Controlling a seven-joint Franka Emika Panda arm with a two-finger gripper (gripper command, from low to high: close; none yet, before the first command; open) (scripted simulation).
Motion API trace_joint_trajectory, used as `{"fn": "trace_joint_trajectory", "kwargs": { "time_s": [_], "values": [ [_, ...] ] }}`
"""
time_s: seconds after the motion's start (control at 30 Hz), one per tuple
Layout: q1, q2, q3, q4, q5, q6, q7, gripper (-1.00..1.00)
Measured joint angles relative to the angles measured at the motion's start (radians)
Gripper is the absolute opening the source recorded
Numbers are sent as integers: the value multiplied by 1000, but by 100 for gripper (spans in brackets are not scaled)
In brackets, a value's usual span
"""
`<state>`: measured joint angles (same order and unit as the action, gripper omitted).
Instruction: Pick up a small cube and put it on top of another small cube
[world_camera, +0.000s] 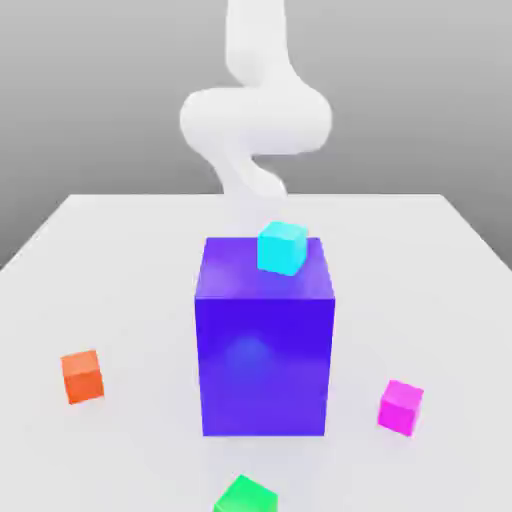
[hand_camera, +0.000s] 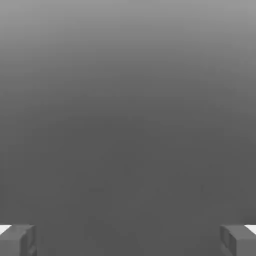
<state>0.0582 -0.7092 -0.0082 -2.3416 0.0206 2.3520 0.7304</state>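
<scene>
Green cube (world_camera: 246, 496) lies on the table (world_camera: 130, 290), while my claw (hand_camera: 128, 240) stands empty, spread wide to admit a cube.

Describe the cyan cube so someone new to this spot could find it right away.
Look for the big blue block standing on the white table. On its top face, toward the exterior view's right, sits the small cyan cube. The orange, magenta and green cubes are down on the table; only the cyan one is up on the block.
</scene>
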Motion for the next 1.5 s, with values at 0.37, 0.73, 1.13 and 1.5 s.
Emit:
{"fn": "trace_joint_trajectory", "kwargs": {
  "time_s": [0.37,0.73,1.13,1.5],
  "values": [
    [224,408,20,-185,83,231,-304,0],
    [366,803,95,-362,-32,466,-456,0],
    [414,1041,40,-331,-101,652,-419,-100],
    [330,845,18,-292,-25,412,-460,-100]
  ]
}}
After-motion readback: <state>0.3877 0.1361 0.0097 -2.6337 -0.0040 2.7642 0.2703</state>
